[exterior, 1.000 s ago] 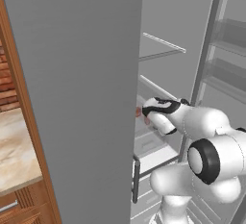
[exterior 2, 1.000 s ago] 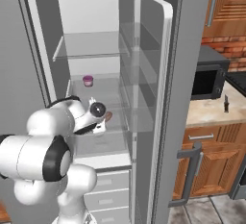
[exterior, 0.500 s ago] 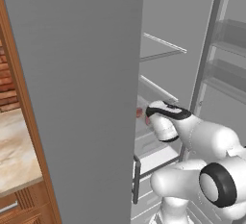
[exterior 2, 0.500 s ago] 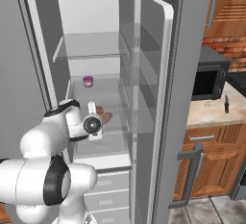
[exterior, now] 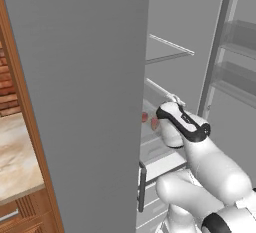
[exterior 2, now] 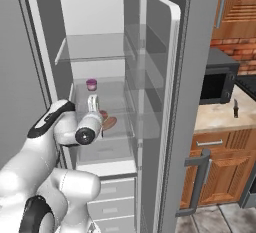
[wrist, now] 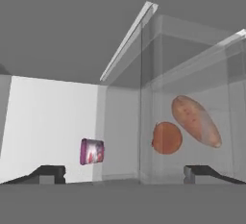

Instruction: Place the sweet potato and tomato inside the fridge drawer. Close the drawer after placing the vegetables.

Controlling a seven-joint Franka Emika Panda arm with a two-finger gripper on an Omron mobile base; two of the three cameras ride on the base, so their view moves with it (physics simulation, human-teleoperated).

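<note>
Our gripper (wrist: 124,174) stands open and empty; the tomato (wrist: 166,138) and sweet potato (wrist: 196,120) lie ahead-right inside the clear fridge drawer (wrist: 192,64), awaiting closure.

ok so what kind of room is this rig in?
A rendered home kitchen, by the look of it. An open fridge with glass shelves stands ahead, a black microwave sits on a stone counter, and wooden cabinets run below against a brick wall.
</note>
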